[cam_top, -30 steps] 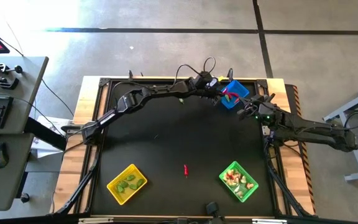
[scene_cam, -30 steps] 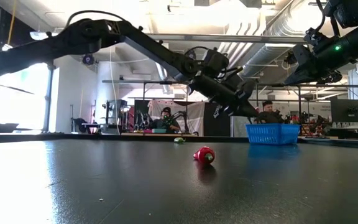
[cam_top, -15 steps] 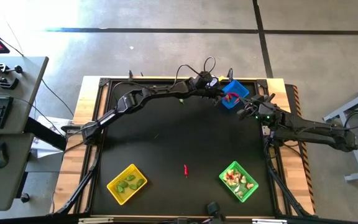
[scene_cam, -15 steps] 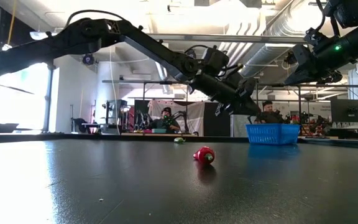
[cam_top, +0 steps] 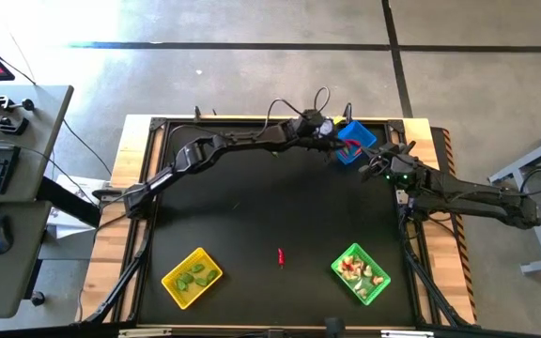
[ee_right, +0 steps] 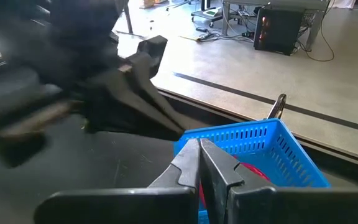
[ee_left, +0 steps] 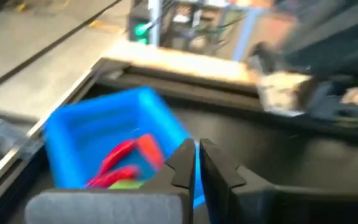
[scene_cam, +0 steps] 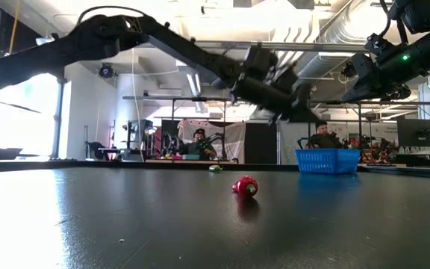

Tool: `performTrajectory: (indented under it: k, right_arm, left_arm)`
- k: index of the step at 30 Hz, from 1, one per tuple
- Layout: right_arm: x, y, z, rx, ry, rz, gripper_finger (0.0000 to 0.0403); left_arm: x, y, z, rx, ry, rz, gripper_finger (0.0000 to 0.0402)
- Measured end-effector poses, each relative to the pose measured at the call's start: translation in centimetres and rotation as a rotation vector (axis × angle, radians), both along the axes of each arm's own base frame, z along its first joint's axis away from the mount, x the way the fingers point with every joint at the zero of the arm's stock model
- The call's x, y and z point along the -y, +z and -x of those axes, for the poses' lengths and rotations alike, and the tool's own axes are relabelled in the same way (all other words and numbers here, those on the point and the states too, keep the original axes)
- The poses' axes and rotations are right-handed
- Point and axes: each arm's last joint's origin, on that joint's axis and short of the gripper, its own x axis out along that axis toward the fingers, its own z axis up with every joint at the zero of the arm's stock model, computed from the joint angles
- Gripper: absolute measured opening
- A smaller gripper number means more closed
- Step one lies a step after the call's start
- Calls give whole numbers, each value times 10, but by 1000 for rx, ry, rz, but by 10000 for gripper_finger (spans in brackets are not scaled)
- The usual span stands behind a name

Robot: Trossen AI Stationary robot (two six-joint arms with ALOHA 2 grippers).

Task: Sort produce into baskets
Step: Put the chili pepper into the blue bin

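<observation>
Beside the small blue plastic basket [cam_top: 355,142] of red chilies, our left jaws [ee_left: 197,163] are closed and empty, so we next fetch the lone red chili [cam_top: 281,255] mid-table.

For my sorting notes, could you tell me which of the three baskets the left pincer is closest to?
The blue basket at the table's far edge; the left pincer, shut, is right beside it. The yellow and green baskets sit along the near edge.

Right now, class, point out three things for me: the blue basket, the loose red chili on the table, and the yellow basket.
blue basket [scene_cam: 327,161]: low view, on its mesh front wall.
red chili [cam_top: 281,255]: high view, on its middle.
yellow basket [cam_top: 178,265]: high view, on its upper rim.
</observation>
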Motion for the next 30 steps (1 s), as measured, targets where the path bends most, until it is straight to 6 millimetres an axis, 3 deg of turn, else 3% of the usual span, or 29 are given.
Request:
performTrajectory:
  k: [5,12,16,21,26,30]
  right_arm:
    - [0,-1,0,-7,16,-5,0]
    - [-1,-1,0,-15,27,-6,0]
    - [-1,-2,0,-21,27,-7,0]
    - [-1,-2,0,-27,29,-3,0]
    - [-1,-2,0,-25,29,-9,0]
    - [0,-4,-4,-40,31,-16,0]
  left_arm:
    - [21,9,-6,28,-63,-20,2]
    - [31,11,-10,59,-73,-23,0]
    - [31,-2,-8,154,-48,20,0]
    - [35,-27,0,191,-43,72,0]
    - [48,-21,16,213,-63,17,0]
    - [54,-10,43,280,-52,-12,0]
